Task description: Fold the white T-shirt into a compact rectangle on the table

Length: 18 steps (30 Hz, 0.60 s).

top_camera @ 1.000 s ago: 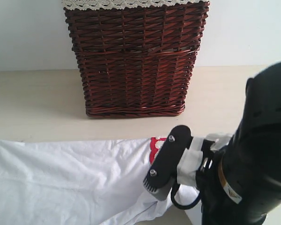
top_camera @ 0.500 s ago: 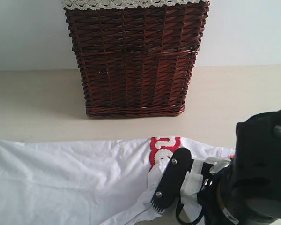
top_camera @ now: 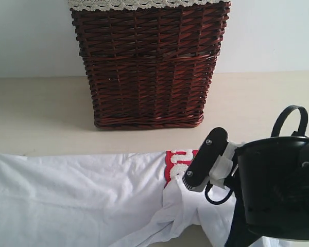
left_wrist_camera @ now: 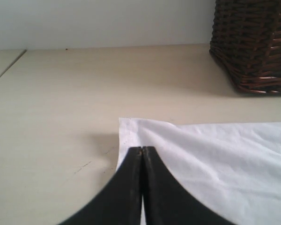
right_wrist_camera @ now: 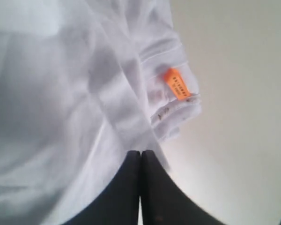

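The white T-shirt (top_camera: pixel 67 195) lies spread over the near part of the table (top_camera: pixel 36 113), its red band (top_camera: pixel 176 158) with white letters showing near the middle. My right gripper (top_camera: pixel 191 186) hangs just right of the band, shut and empty above the shirt (right_wrist_camera: pixel 61 93); its jaws (right_wrist_camera: pixel 140 152) meet with nothing between the tips. An orange tag (right_wrist_camera: pixel 178 84) shows on a hem beside them. My left gripper (left_wrist_camera: pixel 142 148) is outside the exterior view. It is shut on nothing, clear of the shirt's corner hem (left_wrist_camera: pixel 126 136), which lies nearly flat.
A tall dark brown wicker basket (top_camera: pixel 147 62) with white lace trim stands at the back of the table, against the white wall. It also appears at the edge of the left wrist view (left_wrist_camera: pixel 257 47). Bare table (left_wrist_camera: pixel 61 93) stretches beyond the shirt's corner.
My right gripper dipped onto the shirt beside the red band, then rose and drew back right. More of the red band now shows.
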Tool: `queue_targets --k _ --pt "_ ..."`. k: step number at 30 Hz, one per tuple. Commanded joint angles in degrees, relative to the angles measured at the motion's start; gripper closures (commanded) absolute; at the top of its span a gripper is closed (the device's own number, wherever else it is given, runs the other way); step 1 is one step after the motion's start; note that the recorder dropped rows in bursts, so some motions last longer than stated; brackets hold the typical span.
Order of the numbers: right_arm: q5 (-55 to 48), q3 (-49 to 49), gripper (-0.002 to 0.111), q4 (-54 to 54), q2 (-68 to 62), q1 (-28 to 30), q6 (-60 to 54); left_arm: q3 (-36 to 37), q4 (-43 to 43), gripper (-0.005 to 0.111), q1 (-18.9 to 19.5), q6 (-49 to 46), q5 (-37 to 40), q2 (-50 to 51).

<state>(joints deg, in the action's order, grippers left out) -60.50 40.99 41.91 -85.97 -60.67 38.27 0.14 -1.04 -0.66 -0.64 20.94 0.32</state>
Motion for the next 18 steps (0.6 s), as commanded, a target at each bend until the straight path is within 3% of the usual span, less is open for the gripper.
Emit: queue_targets --k 1,4,8,10,13,18 --pt "6.78 0.01 0.108 -1.58 -0.03 0.35 0.60 -0.14 -0.21 0.107 0.22 -0.07 -0.46 -0.32" --pt "7.16 1.16 0.105 0.27 0.08 0.35 2.07 -0.14 -0.21 0.107 0.22 -0.07 -0.46 -0.32" --pt "8.22 4.32 0.080 -1.35 1.42 0.35 0.69 -0.14 -0.21 0.107 0.22 -0.07 -0.46 -0.32" --pt "10.45 5.27 0.075 -3.88 1.68 0.35 -2.80 -0.14 -0.21 0.107 0.22 -0.07 -0.46 -0.32" --pt "19.02 4.99 0.081 -6.90 1.03 0.35 -4.13 -0.14 -0.21 0.107 0.22 -0.07 -0.46 -0.32" --pt "25.50 4.57 0.109 -5.23 -4.87 0.35 -3.92 -0.14 -0.21 0.107 0.22 -0.07 -0.46 -0.32"
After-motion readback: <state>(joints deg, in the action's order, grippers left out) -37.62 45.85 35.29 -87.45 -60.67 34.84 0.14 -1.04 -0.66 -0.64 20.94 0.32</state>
